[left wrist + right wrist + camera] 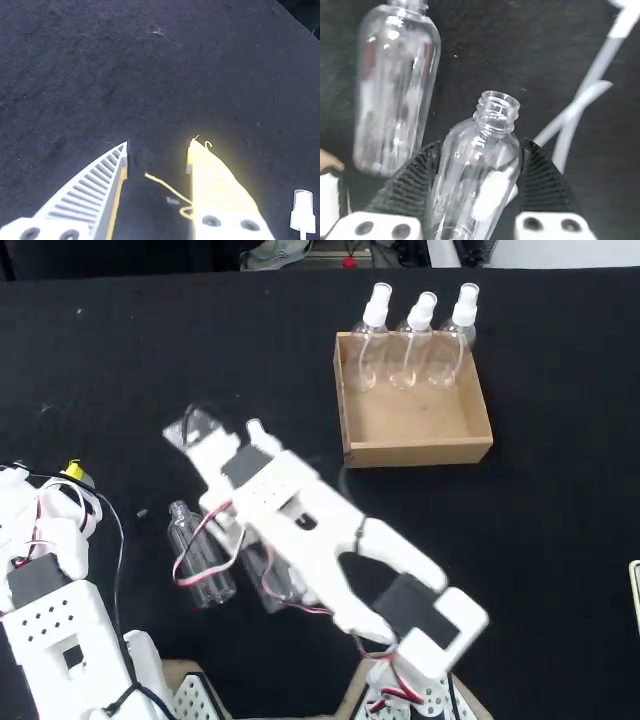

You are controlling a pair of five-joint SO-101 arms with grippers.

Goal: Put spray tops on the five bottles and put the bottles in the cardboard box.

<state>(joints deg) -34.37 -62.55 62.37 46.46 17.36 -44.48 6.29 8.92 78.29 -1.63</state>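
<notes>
A bench (540, 540) covered in black cloth. A shallow cardboard box (415, 452) sits near the far edge, right of the middle. Toward the front edge, left of the middle, a clear capless bottle (205, 565) lies on its side with its neck toward the far edge. A second bottle (272, 590) lies just beside it, largely hidden. A white spray top (302, 212) rests on the cloth. Thin white spray-top tubes (587, 95) lie crossed near the bottles.
</notes>
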